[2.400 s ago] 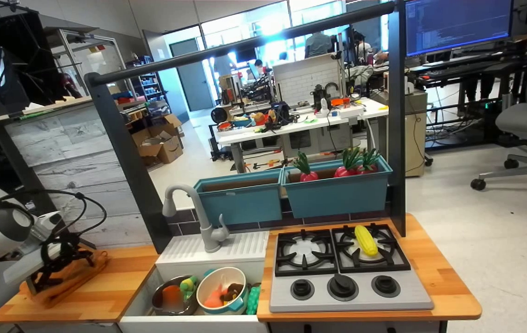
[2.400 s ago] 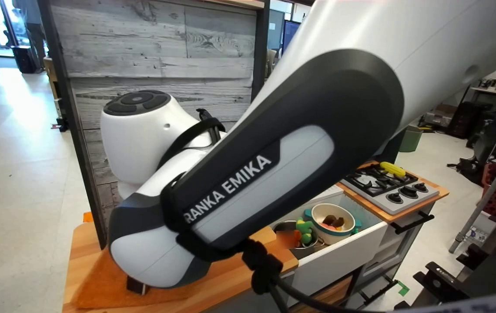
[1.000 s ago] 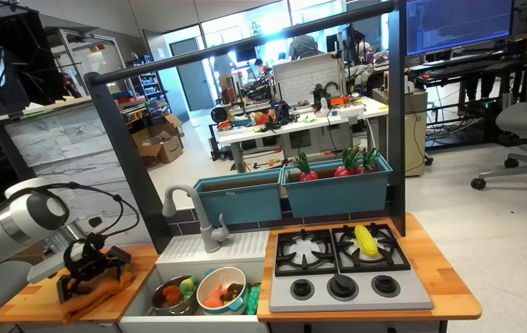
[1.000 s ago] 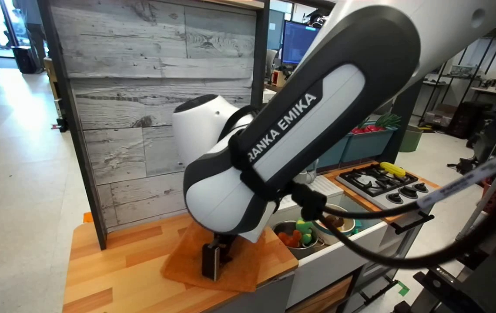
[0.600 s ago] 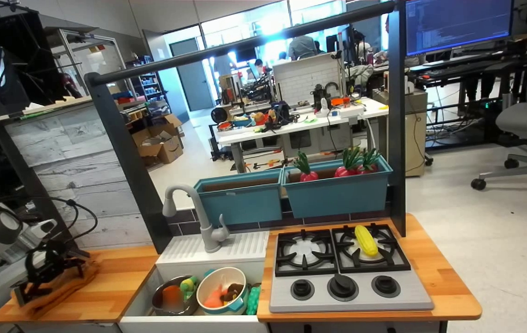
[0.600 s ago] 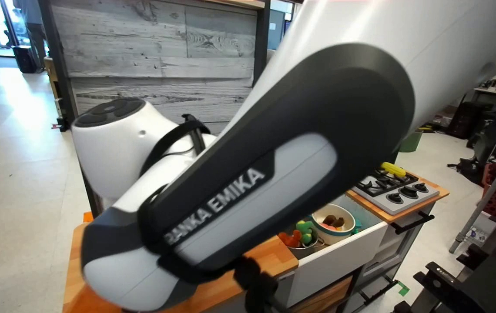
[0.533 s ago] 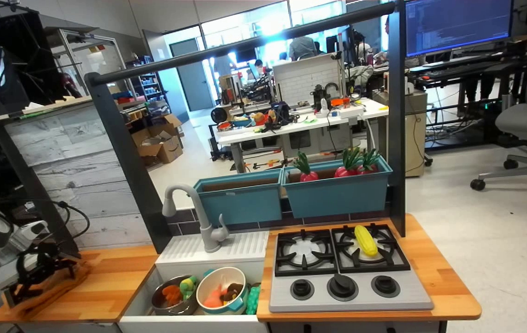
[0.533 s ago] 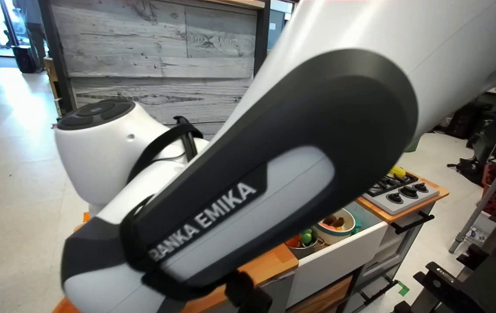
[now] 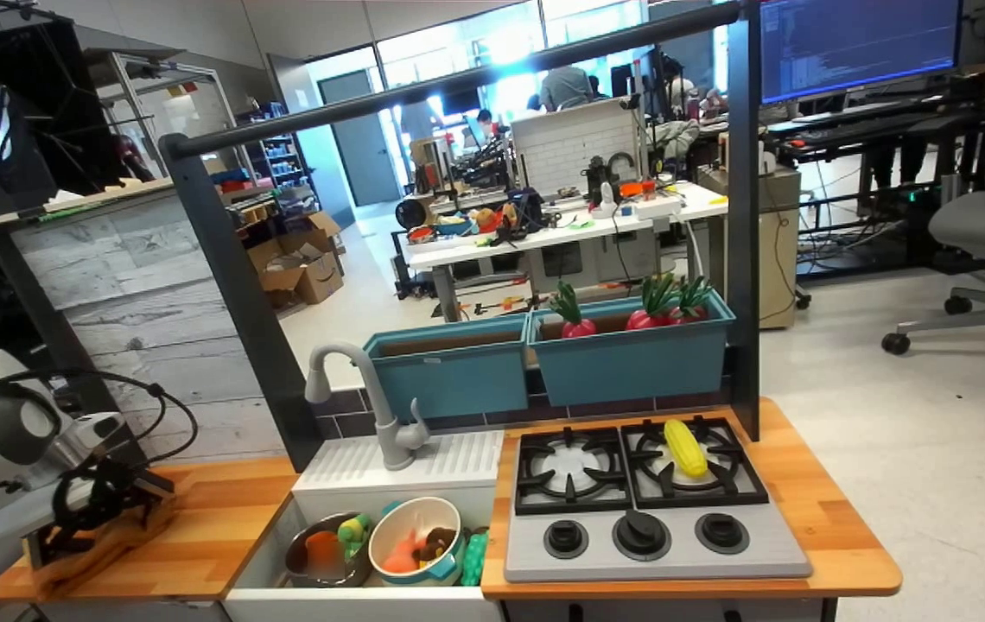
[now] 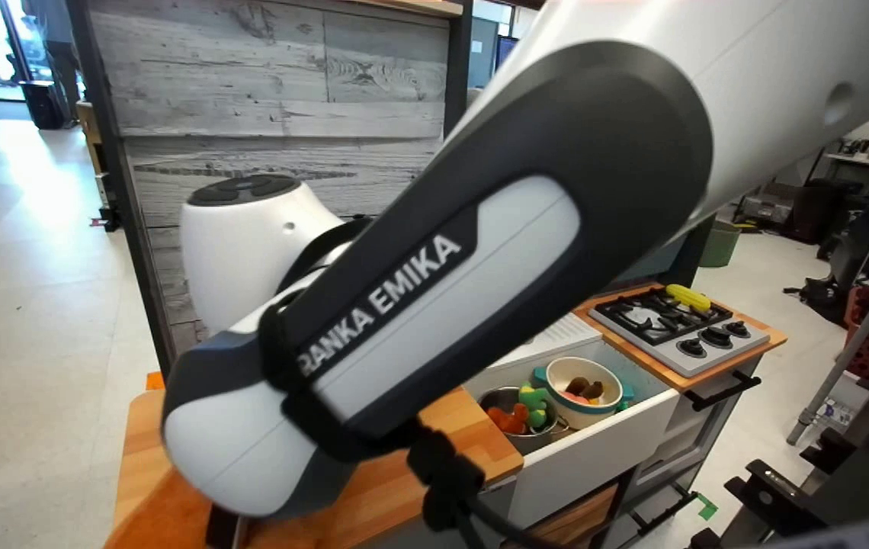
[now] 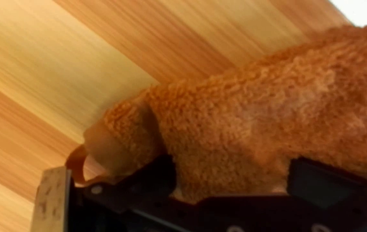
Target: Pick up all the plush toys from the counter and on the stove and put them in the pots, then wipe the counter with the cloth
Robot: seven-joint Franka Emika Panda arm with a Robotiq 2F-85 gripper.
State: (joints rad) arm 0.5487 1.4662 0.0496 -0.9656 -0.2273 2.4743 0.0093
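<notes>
We see the white and dark-grey robot arm [image 10: 480,259] slanting steeply down, its wrist low over the table [image 9: 225,518], a top of pale and reddish wooden strips. The black gripper [image 9: 98,521] angles downward over the fuzzy orange cloth [image 11: 251,112], its fingers standing wide apart.

In an exterior view we have both sides of the gripper, and with it the grey faucet [image 9: 384,423] and the teal planters [image 9: 449,384], where red plush radishes [image 9: 648,320] with green tops sit. In an exterior view the arm covers most of the gripper and leaves us a single dark finger [image 10: 222,526] beside a patch of cloth. Both exterior views show us the yellow ribbed oblong toy [image 9: 684,449] lying on the grey stove [image 9: 596,566], and two pots in the white sink [image 9: 363,609]: the round metal pot [image 10: 530,446] holding an orange toy [image 10: 507,419] and a green toy [image 10: 533,400], and the round white pot [image 10: 583,418] with teal handles holding brown toys [image 9: 437,544].

The wrist view brings us close to the cloth: it lies rumpled on the table, thick-piled, bunched along the gripper, with one end folded over and a narrow loop curling beside a finger.
</notes>
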